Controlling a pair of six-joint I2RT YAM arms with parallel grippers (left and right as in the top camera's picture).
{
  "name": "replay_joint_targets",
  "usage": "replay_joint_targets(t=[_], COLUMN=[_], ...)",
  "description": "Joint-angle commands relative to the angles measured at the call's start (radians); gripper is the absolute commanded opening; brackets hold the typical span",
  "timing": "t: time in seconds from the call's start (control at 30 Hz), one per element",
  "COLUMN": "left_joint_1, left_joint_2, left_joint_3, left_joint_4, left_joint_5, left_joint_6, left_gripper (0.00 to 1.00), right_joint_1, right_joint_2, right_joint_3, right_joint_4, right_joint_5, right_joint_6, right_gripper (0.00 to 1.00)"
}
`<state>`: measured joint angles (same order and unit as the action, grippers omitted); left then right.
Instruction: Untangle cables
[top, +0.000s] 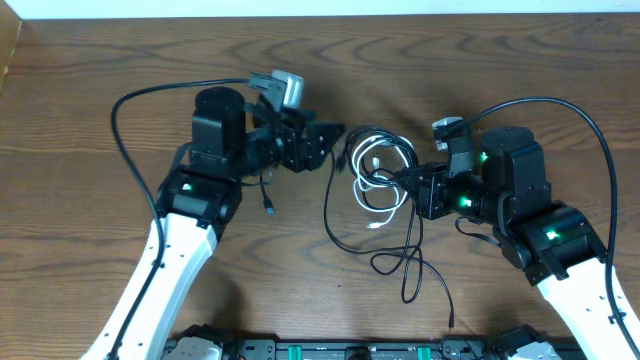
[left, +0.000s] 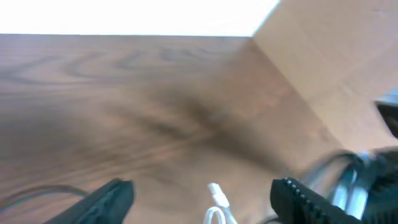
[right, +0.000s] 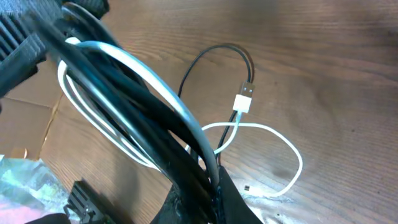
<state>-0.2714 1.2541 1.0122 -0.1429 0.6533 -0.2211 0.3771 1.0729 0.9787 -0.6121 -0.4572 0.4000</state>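
Cables (top: 378, 172) held up over the wooden table (top: 90, 80) between the two arms, white cord (top: 385, 207) coiled inside black loops trailing toward the near edge — probably anchored on the right for drawing strands off leftward. Right gripper (top: 413, 184) clamped tight on the bundle, black and white strands running straight into its jaws. Left gripper (top: 328, 140) spread wide at the tangle's left rim, holding nothing — white plug (left: 214, 194) lying between its fingers (left: 115, 198), apparently untouched.

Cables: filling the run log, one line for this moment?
left gripper: open | right gripper: shut on cables | cables: tangled, trailing on table
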Motion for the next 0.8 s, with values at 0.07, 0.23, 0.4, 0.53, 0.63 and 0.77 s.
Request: replay_joint_targets(t=[0.07,0.23,0.4,0.53,0.63,0.77], left_joint_1=[-0.013,-0.04,-0.105,-0.22,-0.319,-0.4], left_joint_2=[-0.059,-0.118,-0.22,-0.243,-0.198,-0.138], left_joint_3=[0.026,0.026,0.026,0.026,0.026,0.026], left_joint_4=[-0.054,-0.125,-0.183,-0.259,-0.278,-0.243], left_joint_5=[-0.128,-0.149,-0.147,-0.334,-0.471,-0.708], left_joint_6=[-0.025,0.008,0.097,0.116,0.116,0.116], left_gripper=[0.88,0.94,0.96,0.97,0.97,0.97], right_joint_1=[0.002,0.002,0.002,0.002,0.002,0.002], right_joint_2=[-0.007,-0.007,-0.007,-0.007,-0.007,-0.007], right_joint_3=[0.007,0.007,0.007,0.007,0.007,0.007], right_joint_4=[-0.002,-0.007,-0.013,-0.013,-0.014,-0.032], right_joint_5=[-0.016,-0.009,0.003,0.002,-0.021,-0.037], right_joint_6=[-0.012,-0.012,-0.012,-0.011,-0.011,-0.006], right_gripper=[0.01,0.01,0.01,0.01,0.01,0.01])
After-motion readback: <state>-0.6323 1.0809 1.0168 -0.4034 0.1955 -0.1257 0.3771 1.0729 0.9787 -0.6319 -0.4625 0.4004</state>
